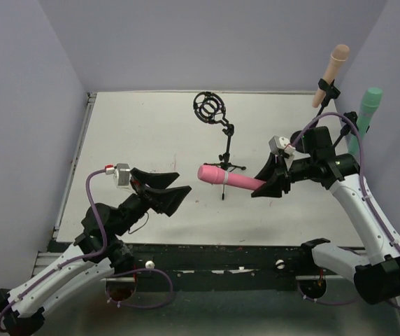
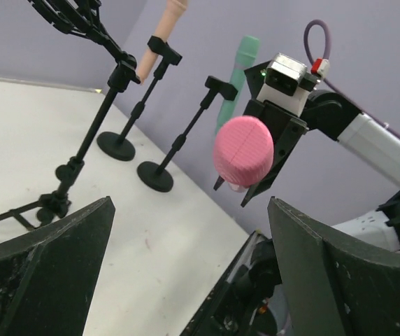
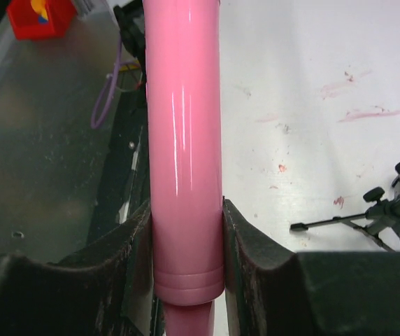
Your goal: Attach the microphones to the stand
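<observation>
Closest to the near edge, left of the middle: the left gripper [image 1: 183,183], raised over the desk [image 1: 151,126], jaws spread wide with nothing between them, aimed toward the right side. From its own camera, black fingers [image 2: 46,280] at either side of the view. Straight ahead in the gap, the rounded head of the pink microphone [image 2: 243,150].

Slightly farther in, right of the middle: the right gripper [image 1: 261,184], pinching the pink microphone near its tail end. Held clear of the desk, roughly level, head pointing left toward the left gripper and apart from it. In the right wrist view, both pads [image 3: 133,245] pressed against the glossy pink body, by a ringed band where it narrows.

Just behind the microphone, about mid-desk: the tripod stand [image 1: 229,130], upright, legs on the surface, with a ring mount [image 1: 208,107] tilted at its top.

Farthest, by the far right corner: two round-based stands [image 2: 156,175]. Peach microphone [image 1: 331,70] gripped in one clip, leaning. Teal-green microphone [image 1: 365,112] standing beside the other clip; clipped or not, cannot tell.
</observation>
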Motion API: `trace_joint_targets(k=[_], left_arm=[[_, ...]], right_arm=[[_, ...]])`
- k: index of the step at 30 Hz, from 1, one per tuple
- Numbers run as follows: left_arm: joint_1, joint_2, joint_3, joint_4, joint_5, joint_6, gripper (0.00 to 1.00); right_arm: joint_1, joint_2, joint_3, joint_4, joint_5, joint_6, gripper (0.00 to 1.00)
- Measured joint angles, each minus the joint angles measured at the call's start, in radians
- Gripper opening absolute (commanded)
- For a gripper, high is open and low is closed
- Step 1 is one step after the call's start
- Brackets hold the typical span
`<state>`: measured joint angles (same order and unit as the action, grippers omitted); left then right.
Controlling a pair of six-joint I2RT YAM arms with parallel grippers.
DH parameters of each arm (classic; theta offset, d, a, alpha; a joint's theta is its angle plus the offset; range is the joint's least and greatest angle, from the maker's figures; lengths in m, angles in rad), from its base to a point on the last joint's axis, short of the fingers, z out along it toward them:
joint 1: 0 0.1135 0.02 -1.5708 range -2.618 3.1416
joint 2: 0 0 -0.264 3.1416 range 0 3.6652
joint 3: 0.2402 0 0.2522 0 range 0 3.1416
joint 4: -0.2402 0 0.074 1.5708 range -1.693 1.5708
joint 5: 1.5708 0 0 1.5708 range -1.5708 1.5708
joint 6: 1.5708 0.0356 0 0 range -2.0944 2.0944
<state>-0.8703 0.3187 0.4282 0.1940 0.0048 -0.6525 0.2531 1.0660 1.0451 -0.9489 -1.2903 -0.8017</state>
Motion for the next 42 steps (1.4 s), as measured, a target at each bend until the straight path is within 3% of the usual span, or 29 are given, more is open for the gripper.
trace_joint_targets(k=[7,15,21,30,42], left_arm=[[-0.012,0.207,-0.044,0.324,-0.002,-0.137,0.99],[-0.089,0.519,0.019,0.622,-0.005,-0.119,0.96],[-0.145,0.694,0.089,0.779,-0.041,-0.084,0.84],[-0.179,0.749,0.137,0.803,-0.13,-0.057,0.66],[-0.192,0.747,0.172,0.713,-0.215,-0.032,0.63]], right_arm=[[0.0,0.116,0.114,0.071,-0.07,0.174,0.1],[0.0,0.129,0.113,0.223,-0.09,0.399,0.11],[0.0,0.123,0.068,0.311,-0.098,0.498,0.11],[-0.002,0.104,0.04,0.392,-0.132,0.568,0.11],[-0.002,0.1,0.002,0.438,-0.142,0.61,0.12]])
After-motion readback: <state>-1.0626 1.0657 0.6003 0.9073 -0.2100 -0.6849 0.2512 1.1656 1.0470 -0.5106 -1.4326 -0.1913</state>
